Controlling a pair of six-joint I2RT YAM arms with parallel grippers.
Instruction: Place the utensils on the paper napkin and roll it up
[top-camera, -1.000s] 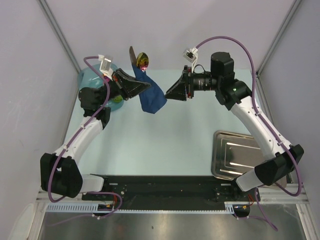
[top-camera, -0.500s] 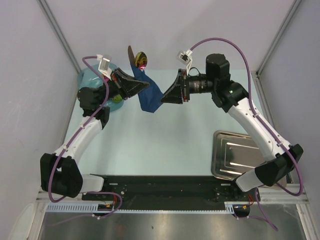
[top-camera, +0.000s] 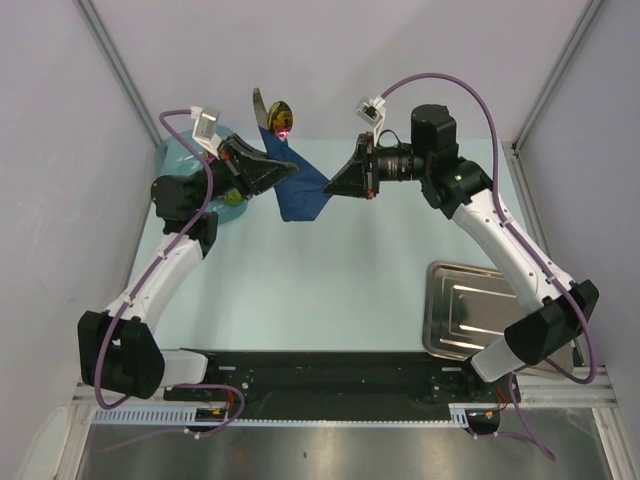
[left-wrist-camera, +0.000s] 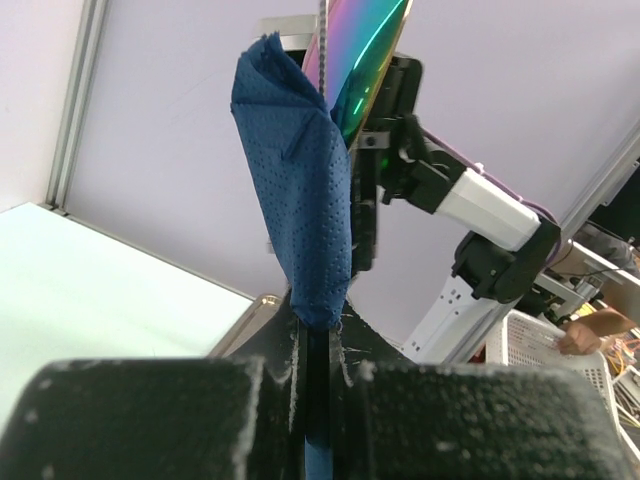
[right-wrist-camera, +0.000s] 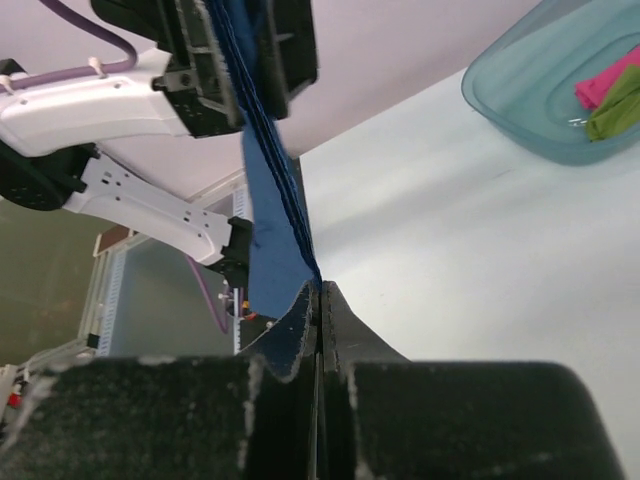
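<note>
top view: both arms are up at the far end of the table (top-camera: 330, 290), meeting in the air. the left gripper (top-camera: 288, 172) points right and the right gripper (top-camera: 335, 188) points left, and the paper napkin (top-camera: 303, 197) hangs between them as a dark blue bundle lifted off the table. the utensils (top-camera: 284, 119) poke out of the top end of it, one shiny gold bowl with a red spot and a darker knife blade beside it. a teal tub (top-camera: 172, 157) sits behind the left arm, and a steel tray (top-camera: 470, 305) is well apart on the right near side.

left wrist view: the jaws are pinched together on the lower end of the napkin, no gap showing apart from the cloth itself. the napkin stands up from the fingers like a loose cone, with a rainbow-shiny utensil sticking out the top. the right arm (left-wrist-camera: 480, 210) is just behind it.

right wrist view: these jaws are closed tight too, nipping a lower edge of the napkin, which stretches up toward the left arm (right-wrist-camera: 100, 100). off to the right the tub holds a pink piece (right-wrist-camera: 600, 85) and a lime-green piece (right-wrist-camera: 618, 108).
</note>
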